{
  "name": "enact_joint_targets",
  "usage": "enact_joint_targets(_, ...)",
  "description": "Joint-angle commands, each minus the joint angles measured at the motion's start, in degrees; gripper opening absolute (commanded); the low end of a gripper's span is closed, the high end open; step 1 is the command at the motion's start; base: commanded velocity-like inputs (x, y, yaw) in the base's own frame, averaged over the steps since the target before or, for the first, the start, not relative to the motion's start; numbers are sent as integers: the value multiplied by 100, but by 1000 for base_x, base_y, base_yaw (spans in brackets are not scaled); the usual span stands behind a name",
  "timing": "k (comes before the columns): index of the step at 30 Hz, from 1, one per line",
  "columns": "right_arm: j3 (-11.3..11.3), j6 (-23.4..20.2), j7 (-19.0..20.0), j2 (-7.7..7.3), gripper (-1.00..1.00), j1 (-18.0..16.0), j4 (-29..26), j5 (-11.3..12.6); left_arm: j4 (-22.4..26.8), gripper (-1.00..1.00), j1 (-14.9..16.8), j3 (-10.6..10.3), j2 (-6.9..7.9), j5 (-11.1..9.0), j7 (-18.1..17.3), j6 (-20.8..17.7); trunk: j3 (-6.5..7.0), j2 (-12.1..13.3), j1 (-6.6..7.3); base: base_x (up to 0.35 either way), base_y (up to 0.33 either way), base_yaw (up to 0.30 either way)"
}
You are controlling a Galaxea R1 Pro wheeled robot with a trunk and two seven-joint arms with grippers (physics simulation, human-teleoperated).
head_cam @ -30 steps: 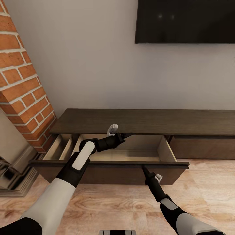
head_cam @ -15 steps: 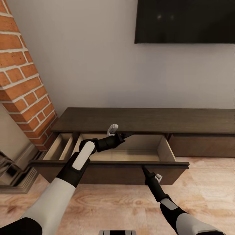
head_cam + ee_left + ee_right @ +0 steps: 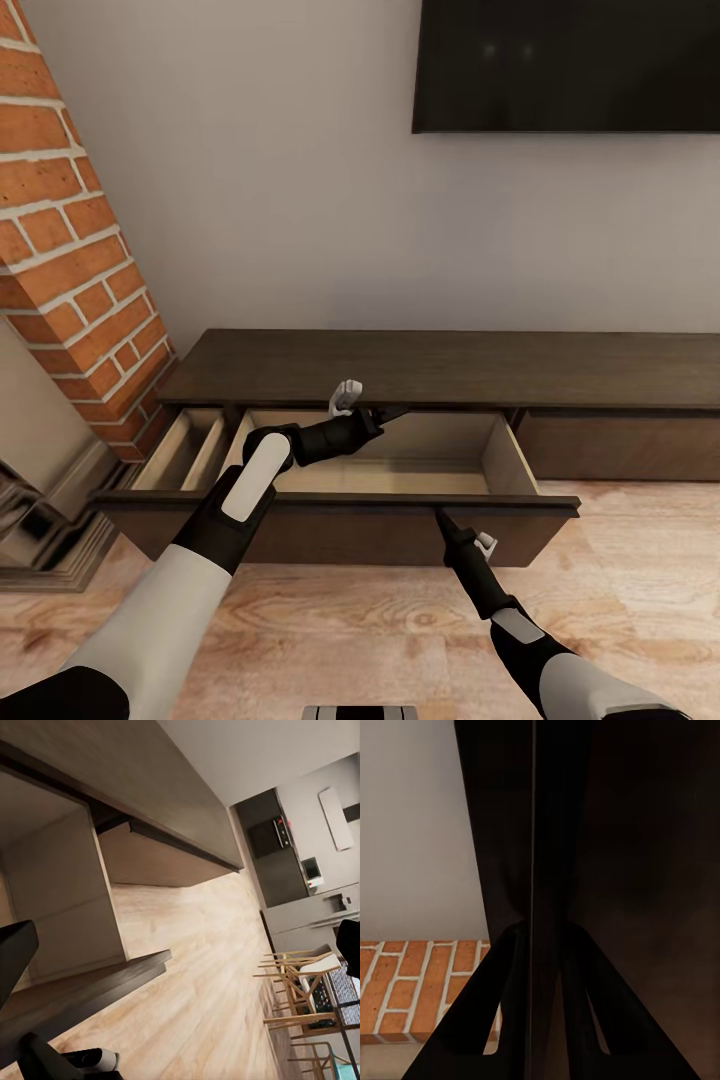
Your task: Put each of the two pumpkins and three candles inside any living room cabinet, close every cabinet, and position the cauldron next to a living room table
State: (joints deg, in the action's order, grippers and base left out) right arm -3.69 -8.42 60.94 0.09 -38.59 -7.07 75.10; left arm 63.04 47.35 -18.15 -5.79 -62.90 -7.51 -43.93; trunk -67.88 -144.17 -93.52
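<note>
Nothing moved since prev, right fingers (image 3: 440, 516) pinched together at cabinet (image 3: 340, 500) drawer front

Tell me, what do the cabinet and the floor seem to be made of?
The cabinet looks like dark brown wood with a matte finish and faint grain; its open drawer is pale beige inside. The floor looks like light wooden planks, showing grain and seams.

Red brick chimney breast (image 3: 70, 270), black wall-mounted television (image 3: 567, 65), pale wall (image 3: 290, 200), light wood floor (image 3: 360, 620)
</note>
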Motion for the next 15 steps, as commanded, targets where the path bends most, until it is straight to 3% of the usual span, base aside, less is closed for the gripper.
enact_joint_targets(1,-9,-89,70,0,-100,-8,-5,103,-2,100,3,5,-1,15,-23,-19,-3,-2,2,0,0,0)
enact_joint_targets(15,-9,-89,60,0,-100,-8,-5,101,-2,100,3,5,-1,15,-23,-19,-3,-2,2,-9,0,0)
